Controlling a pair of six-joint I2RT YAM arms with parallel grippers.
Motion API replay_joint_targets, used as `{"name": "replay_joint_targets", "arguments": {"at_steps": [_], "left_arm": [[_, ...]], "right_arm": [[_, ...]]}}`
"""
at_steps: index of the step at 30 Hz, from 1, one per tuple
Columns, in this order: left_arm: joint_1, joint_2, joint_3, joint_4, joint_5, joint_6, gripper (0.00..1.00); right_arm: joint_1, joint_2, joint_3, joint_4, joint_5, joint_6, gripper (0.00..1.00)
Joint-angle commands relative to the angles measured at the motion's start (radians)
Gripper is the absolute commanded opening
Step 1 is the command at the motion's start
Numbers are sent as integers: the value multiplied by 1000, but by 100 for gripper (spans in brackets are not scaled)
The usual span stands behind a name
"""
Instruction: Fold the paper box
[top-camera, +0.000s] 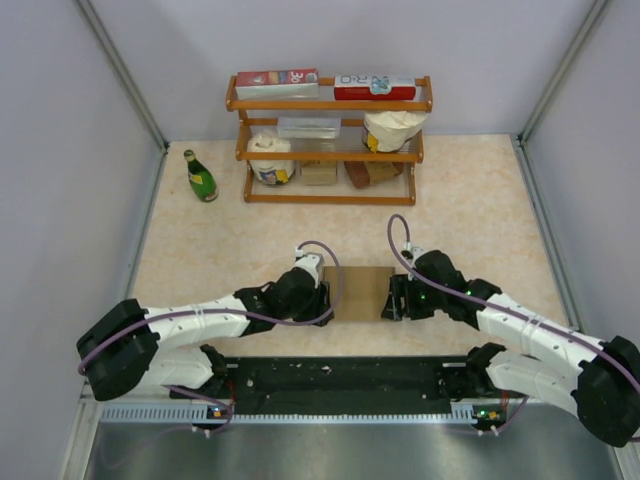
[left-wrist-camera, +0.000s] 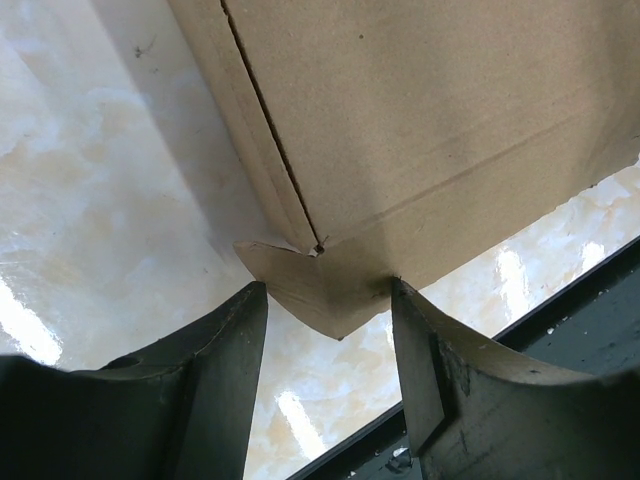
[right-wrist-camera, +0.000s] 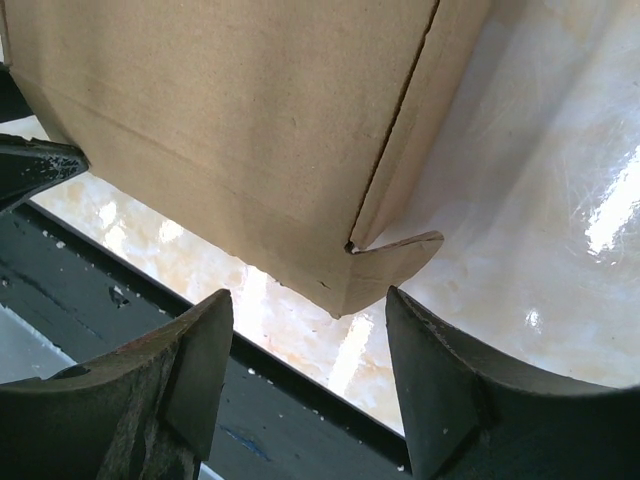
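The paper box (top-camera: 362, 291) is a plain brown shallow cardboard box lying mid-table between both arms. My left gripper (top-camera: 322, 297) is at its left edge and my right gripper (top-camera: 392, 300) at its right edge. In the left wrist view the box (left-wrist-camera: 430, 110) fills the top, and its pointed corner flap (left-wrist-camera: 320, 290) sits between the open jaws of the left gripper (left-wrist-camera: 328, 300); the right finger (left-wrist-camera: 420, 340) touches the box edge. In the right wrist view the box (right-wrist-camera: 230, 120) has a corner tab (right-wrist-camera: 390, 265) just above the open right gripper (right-wrist-camera: 308, 300). Neither gripper clamps anything.
A wooden shelf (top-camera: 330, 105) at the back holds red-and-white cartons (top-camera: 276, 80), white tubs and small brown blocks. A green bottle (top-camera: 200, 176) stands left of it. A black strip (top-camera: 340, 378) runs along the near table edge. Walls close both sides.
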Motion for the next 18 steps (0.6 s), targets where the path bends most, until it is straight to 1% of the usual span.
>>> {"name": "replay_joint_targets", "arguments": {"at_steps": [1,6,9,13,18], "left_arm": [[-5,11,4,46,-14,14,57],[-5,5,13,31,-21,25,57],[-5,-18,21,8,-33,32,58],[-5,-72,18,-14,-63,46,63],[-4,-92,6,2,-83,66,68]], "right_arm": [[12,10,4,57,7,-21,62],[12,16,7,60,11,-40,62],[10,10,12,52,19,-54,65],[13,-8,12,49,47,-71,71],[12,-3,18,46,68,-97,73]]}}
